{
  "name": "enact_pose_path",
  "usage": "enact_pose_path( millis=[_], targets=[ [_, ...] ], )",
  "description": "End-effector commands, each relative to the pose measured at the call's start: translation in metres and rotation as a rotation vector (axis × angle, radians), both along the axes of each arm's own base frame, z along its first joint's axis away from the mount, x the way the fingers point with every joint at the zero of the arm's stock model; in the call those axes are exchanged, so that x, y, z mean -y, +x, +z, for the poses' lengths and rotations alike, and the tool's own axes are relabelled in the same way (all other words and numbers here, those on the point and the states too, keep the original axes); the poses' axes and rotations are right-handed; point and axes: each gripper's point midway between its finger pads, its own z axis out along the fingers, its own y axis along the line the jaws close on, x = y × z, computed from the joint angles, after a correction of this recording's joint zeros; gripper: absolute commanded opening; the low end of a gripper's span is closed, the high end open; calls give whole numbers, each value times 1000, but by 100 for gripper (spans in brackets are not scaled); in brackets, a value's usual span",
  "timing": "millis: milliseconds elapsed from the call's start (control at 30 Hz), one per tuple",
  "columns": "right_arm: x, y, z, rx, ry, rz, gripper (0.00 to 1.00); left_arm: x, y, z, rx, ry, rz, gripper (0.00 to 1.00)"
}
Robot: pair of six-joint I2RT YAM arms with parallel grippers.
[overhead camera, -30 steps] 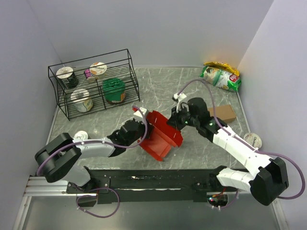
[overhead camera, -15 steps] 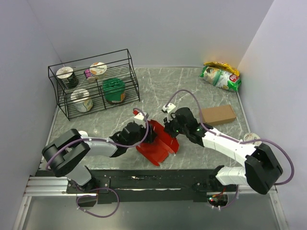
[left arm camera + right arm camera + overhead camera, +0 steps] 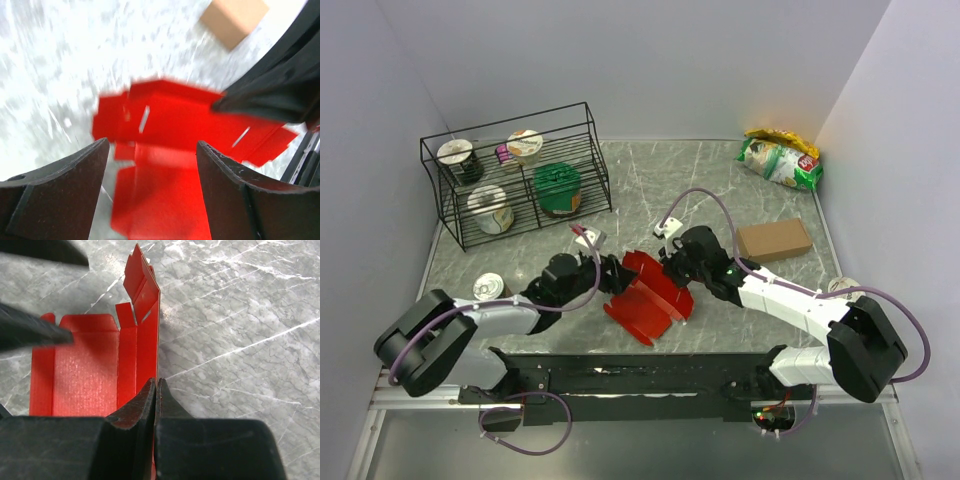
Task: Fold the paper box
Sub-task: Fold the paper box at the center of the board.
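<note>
Well, closest to me the paper box lies on the grey marbled table, nearer than the wire rack and off to the rack's right. It is a bright red die-cut sheet, partly raised, with one wall standing on edge and the other panels and flaps spread low around it. The left gripper sits on the rack's side of the sheet with its jaws wide apart and nothing between them; the red card lies just beyond its fingertips. The right gripper is on the side away from the rack, jaws pinched together on the top edge of the standing wall. I'd judge the card very light and thin, stiff only across a panel, springy at the creases, and likely to skate on the smooth top. So it wants a hold on a panel edge close to a crease, with the other arm steadying it, rather than on a floppy flap tip. Farther back, well right of the rack, lies a plain brown cardboard box. Farthest, level with the rack, is a green and yellow snack bag.
</note>
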Motion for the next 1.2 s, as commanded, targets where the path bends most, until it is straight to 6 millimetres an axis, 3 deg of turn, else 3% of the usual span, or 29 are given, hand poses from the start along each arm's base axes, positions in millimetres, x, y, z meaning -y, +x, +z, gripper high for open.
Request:
enact_pose_path(
  millis=[0,400,467,667,1033,1167],
  targets=[
    [-3,3,0,25,-10,13,0,7,9,46,181,-46,-119,76],
    [-5,4,-5,11,-18,12,0,33,45,59,238,1,-197,78],
    [-6,4,-5,11,-18,15,0,35,50,48,193,16,-189,78],
    [-5,4,-5,14,-24,12,0,50,62,43,119,-13,-195,79],
    [-2,10,-6,28,-38,-21,0,59,55,16,-60,-41,-193,68],
    [0,12,-7,36,-49,-34,0,58,48,17,-97,-55,-159,66]
  ],
)
